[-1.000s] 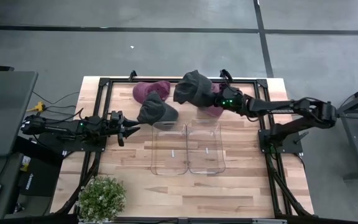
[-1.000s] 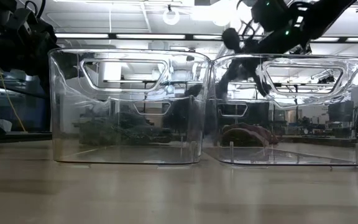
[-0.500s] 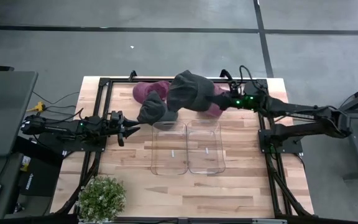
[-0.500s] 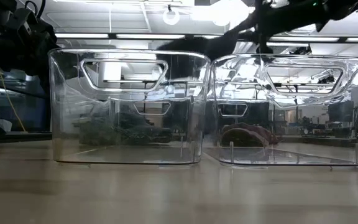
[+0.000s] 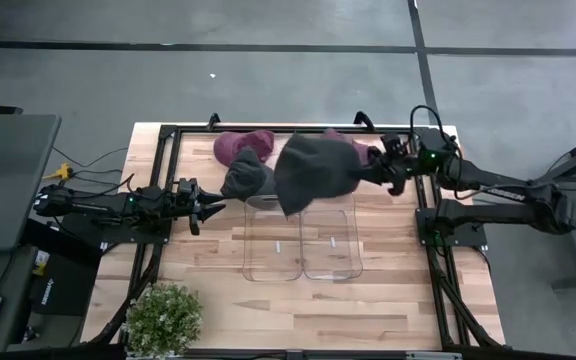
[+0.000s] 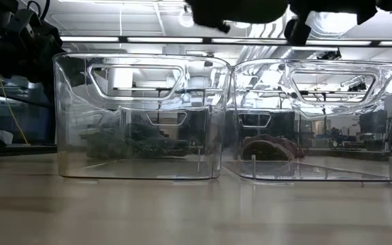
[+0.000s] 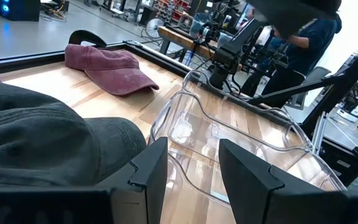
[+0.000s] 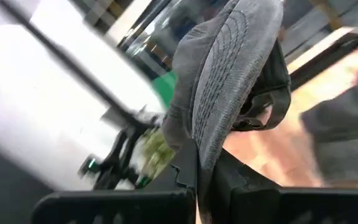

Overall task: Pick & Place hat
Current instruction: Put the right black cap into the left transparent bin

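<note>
Hat, dark grey, hangs pinched by its brim in my right gripper, and over the last second I have swung it from the table's far edge to the back edge of the two clear bins, not yet ready for lowering. My left gripper, half-spread and empty, waits beside another grey hat; maroon caps lie beyond.
</note>
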Controlling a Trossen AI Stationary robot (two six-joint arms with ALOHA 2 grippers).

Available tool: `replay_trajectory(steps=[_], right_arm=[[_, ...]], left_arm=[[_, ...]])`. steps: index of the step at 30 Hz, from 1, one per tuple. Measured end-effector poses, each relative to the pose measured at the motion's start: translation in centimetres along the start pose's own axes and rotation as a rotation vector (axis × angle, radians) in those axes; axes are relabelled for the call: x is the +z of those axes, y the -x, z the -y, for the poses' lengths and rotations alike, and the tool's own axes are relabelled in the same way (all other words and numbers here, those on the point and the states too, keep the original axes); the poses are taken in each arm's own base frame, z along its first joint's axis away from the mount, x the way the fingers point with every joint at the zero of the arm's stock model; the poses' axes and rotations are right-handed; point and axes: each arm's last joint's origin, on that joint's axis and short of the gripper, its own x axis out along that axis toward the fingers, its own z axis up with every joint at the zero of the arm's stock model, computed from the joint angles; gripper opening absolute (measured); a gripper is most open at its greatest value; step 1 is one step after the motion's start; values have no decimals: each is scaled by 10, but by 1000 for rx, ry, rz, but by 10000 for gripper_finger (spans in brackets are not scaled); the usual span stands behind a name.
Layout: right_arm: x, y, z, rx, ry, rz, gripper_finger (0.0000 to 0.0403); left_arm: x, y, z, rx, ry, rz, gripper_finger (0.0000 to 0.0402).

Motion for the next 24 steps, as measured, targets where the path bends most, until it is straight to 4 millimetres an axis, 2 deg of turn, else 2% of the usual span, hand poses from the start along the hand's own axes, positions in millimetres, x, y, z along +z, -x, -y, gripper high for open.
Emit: replay_trajectory(steps=[8,13,24], right_arm=[[-6,4,-7,184,-9,-180,5],[-9,5,-10,271,-73,-278,5],[-17,8,-2,249,-198,-391,5]], left_arm=[[0,0,0,0,0,0,138],[0,0,0,0,0,0,138],[0,0,0,0,0,0,138]])
